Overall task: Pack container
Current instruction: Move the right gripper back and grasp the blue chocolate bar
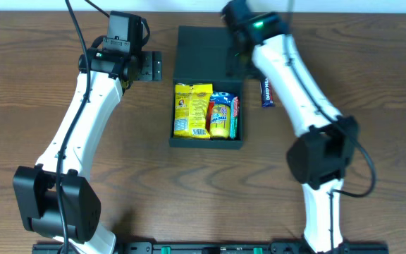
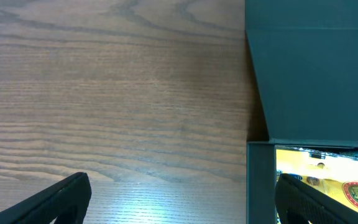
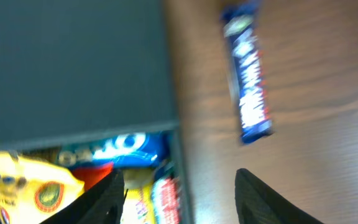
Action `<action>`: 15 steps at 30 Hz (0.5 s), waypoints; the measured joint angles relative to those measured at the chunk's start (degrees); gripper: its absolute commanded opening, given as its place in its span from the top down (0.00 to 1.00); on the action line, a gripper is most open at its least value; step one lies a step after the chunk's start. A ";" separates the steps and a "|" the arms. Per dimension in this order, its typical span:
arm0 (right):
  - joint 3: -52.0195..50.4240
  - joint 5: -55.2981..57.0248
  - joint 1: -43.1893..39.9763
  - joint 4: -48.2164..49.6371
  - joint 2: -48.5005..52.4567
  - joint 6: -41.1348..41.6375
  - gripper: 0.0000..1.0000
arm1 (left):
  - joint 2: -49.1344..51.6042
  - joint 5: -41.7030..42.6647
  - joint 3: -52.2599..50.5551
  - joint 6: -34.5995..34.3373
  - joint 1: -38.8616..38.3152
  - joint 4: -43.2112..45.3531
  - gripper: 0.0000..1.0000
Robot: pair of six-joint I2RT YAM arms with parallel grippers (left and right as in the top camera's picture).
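Overhead, from the left: left gripper (image 1: 151, 67) spread wide and empty over bare wood, just beside the dark green container (image 1: 206, 143). Container mid-table, flap lid (image 1: 201, 48) open, yellow packet (image 1: 191, 109) and other snacks inside, labels mostly unreadable. Right gripper (image 3: 179, 186) hidden under its arm overhead; blurred wrist view shows fingers parted, holding nothing. Blue chocolate bar (image 1: 267, 92) just right of the container on the wood-grain table (image 1: 34, 85).

Container (image 1: 203, 53): matte green cardboard. Table (image 1: 386, 77): wood grain, slight sheen. Yellow packet (image 1: 191, 109) & blue bar wrapper (image 1: 267, 93): glossy plastic.
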 measured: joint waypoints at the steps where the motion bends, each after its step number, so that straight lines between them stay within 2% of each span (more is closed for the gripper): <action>1: 0.02 0.11 -1.25 0.68 -0.50 -0.22 0.48 | 0.00 0.02 0.00 0.00 -0.02 -0.02 0.05; 7: -0.79 0.39 -8.74 10.23 0.94 -2.21 0.50 | -0.02 0.02 0.02 0.00 -0.02 -0.07 0.05; 15: -1.14 -1.95 -9.40 15.08 10.75 -7.39 0.46 | -0.02 0.02 0.00 0.00 -0.02 -0.15 0.05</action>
